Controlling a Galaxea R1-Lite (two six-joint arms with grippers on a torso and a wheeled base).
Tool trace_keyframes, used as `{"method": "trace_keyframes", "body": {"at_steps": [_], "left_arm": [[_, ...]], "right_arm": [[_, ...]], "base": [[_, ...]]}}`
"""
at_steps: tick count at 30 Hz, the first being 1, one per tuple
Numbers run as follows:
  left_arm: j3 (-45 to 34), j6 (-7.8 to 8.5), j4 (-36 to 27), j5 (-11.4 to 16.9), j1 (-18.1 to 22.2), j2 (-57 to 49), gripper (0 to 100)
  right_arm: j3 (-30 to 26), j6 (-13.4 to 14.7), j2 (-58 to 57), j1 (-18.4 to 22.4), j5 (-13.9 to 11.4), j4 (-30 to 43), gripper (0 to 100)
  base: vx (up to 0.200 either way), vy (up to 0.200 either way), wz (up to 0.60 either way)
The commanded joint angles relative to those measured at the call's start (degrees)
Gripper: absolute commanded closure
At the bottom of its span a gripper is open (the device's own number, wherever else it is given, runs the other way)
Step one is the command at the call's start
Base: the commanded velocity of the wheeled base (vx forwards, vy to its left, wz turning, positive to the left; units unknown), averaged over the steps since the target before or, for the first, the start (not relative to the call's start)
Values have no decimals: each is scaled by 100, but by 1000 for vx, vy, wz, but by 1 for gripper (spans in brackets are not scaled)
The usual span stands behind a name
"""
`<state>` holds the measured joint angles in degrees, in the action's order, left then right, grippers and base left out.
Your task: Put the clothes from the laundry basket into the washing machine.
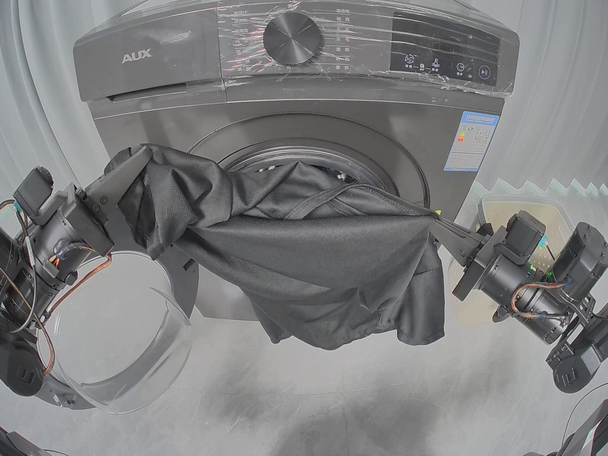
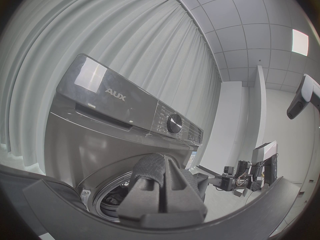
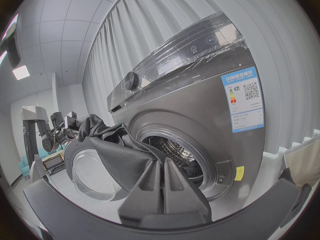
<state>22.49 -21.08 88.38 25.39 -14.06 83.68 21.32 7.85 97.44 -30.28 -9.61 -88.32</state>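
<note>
The black garment [image 1: 297, 248] is stretched across the front of the washing machine [image 1: 158, 115], covering most of the drum opening [image 1: 316, 156], with its loose lower edge drooping toward 6 o'clock. The left end effector [image 1: 140, 158] is clamped on the garment's bunched corner at 9 o'clock of the opening, and the right end effector [image 1: 440, 225] is pinched together on the opposite edge at 4 o'clock. The glass door [image 1: 114, 330] hangs open at 8 o'clock of the opening, and the laundry basket [image 1: 506, 213] stands at 4 o'clock of the machine, just behind the right arm.
</note>
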Motion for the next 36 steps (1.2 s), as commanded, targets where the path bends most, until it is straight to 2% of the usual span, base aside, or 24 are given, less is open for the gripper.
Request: {"method": "trace_keyframes", "body": {"at_steps": [1,7,10,29,30,36], "left_arm": [[1,-2,4,1,-1,-9,100],[-8,-2,4,1,-1,-18,100],[-8,-2,4,10,-1,-27,100],[-8,-2,4,10,-1,-27,100],[-17,-2,4,10,-1,-27,100],[-26,7,4,10,-1,-36,100]], "right_arm": [[188,-3,21,57,11,-10,100],[566,15,3,128,170,-10,100],[584,24,-6,128,222,-1,100],[566,32,29,75,231,-1,100],[566,32,29,84,231,-1,0],[584,32,29,137,240,-10,0]], "base": [[0,0,0],[0,0,0],[0,0,0],[0,0,0],[0,0,0],[0,0,0]]}}
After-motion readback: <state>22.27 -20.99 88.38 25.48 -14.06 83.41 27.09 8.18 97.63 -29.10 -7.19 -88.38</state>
